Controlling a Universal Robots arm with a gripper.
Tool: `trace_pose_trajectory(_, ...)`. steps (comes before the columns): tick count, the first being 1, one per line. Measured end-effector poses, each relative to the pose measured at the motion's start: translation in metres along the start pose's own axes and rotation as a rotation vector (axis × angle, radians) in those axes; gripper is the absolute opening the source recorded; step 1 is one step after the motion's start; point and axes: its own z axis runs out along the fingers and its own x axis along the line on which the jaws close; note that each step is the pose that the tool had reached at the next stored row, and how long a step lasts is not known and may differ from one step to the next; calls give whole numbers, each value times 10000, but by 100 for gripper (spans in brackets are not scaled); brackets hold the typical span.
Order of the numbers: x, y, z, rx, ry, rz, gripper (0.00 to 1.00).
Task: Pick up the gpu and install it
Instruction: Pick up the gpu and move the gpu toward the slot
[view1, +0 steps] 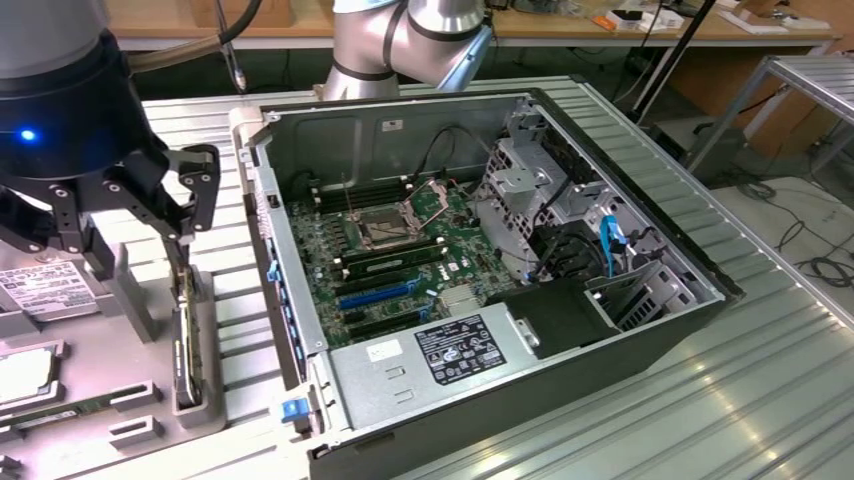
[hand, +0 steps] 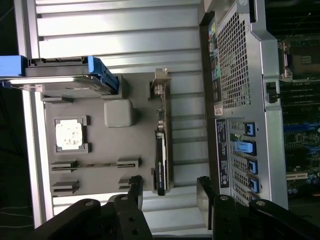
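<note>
The gpu (view1: 188, 335) stands on its long edge in a slot of the grey fixture tray (view1: 147, 430), at the exterior view's left of the open computer case (view1: 400, 130). In the wrist view the gpu (hand: 161, 155) is a thin dark card with its silver bracket (hand: 161, 85) at the far end. My gripper (view1: 150, 232) hangs open above the card's end without touching it. Its two black fingers (hand: 135, 192) straddle the card's near end, and the gripper (hand: 169, 196) holds nothing.
The fixture tray (hand: 100, 175) also carries a hard drive (hand: 65, 82) in blue rails, a processor chip (hand: 69, 135) and a memory stick (hand: 95, 164). The motherboard (view1: 387, 240) lies exposed with blue slots (view1: 374, 293). The case's rear panel (hand: 240, 100) runs close beside the card.
</note>
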Motion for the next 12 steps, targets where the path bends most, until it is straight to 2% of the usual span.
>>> trace_pose_trajectory(12, 2, -2, 57, -2, -27, 0, 56)
